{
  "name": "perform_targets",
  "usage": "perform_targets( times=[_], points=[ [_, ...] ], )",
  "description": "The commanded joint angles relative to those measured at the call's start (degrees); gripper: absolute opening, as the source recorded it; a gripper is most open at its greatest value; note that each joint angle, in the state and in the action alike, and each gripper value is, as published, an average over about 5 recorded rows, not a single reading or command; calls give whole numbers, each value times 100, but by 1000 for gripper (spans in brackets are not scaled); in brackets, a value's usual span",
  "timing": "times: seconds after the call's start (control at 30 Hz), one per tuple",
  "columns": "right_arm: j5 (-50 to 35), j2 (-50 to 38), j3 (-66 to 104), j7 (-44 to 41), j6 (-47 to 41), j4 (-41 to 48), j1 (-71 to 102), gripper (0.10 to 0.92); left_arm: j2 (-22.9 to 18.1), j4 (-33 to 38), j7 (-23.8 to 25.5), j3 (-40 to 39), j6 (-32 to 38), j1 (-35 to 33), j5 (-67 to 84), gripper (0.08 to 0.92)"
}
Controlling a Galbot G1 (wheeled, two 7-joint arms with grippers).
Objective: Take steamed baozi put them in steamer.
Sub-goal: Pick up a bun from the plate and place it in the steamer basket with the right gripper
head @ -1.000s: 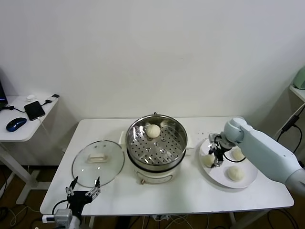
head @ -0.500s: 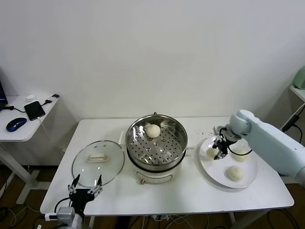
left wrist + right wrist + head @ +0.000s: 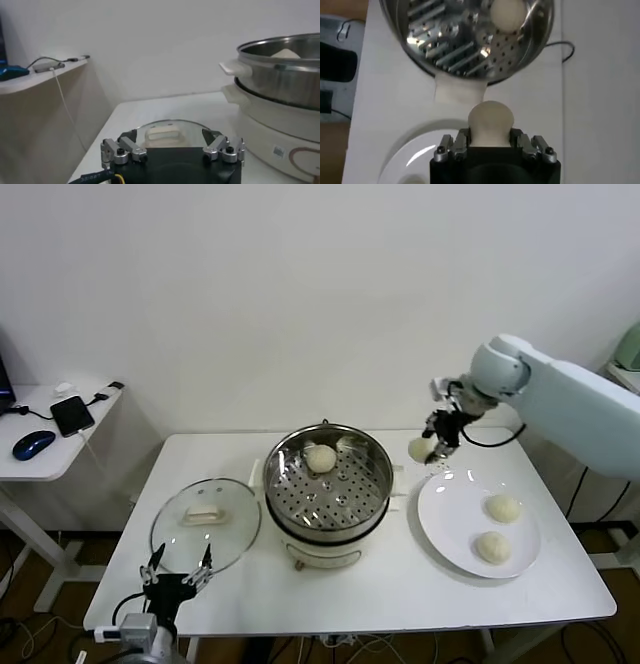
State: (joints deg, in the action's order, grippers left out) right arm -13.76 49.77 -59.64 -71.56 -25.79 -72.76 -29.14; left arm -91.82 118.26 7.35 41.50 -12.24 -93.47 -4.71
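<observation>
Up off the plate comes the right gripper, lifted since a second ago from among the buns to a spot in the air between the plate's far rim and the steamer, and a baozi rides with it. From the right wrist camera the two fingers are clamped on either side of that bun, a smooth, pale, matte dome bulging out past the pads, with the steamer's perforated tray below and ahead. That pot is round, shiny stainless steel, its tray dotted with holes, seated on a white base. One cream-white bun already lies at the far side of the tray. Two more buns rest apart on the flat, glossy white plate at the table's right. Left of the steamer lies the round glass lid with its white handle. Down at the near left table edge, the left gripper hangs parked, its fingers spread wide, touching nothing.
</observation>
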Motion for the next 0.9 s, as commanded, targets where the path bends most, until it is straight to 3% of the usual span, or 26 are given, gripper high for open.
perform_targets(
  times=[0.03, 0.5, 0.9],
  points=[
    [-1192, 1366, -851, 131, -751, 125, -961, 527, 21, 70, -11, 1, -12, -5, -24, 823],
    [-1359, 2871, -1072, 425, -1171, 1139, -345, 528, 52, 78, -6, -2, -38, -1, 149, 823],
    [-1150, 3524, -1332, 652, -1411, 1676, 61, 534, 60, 145, 11, 22, -69, 75, 297, 823]
  ],
)
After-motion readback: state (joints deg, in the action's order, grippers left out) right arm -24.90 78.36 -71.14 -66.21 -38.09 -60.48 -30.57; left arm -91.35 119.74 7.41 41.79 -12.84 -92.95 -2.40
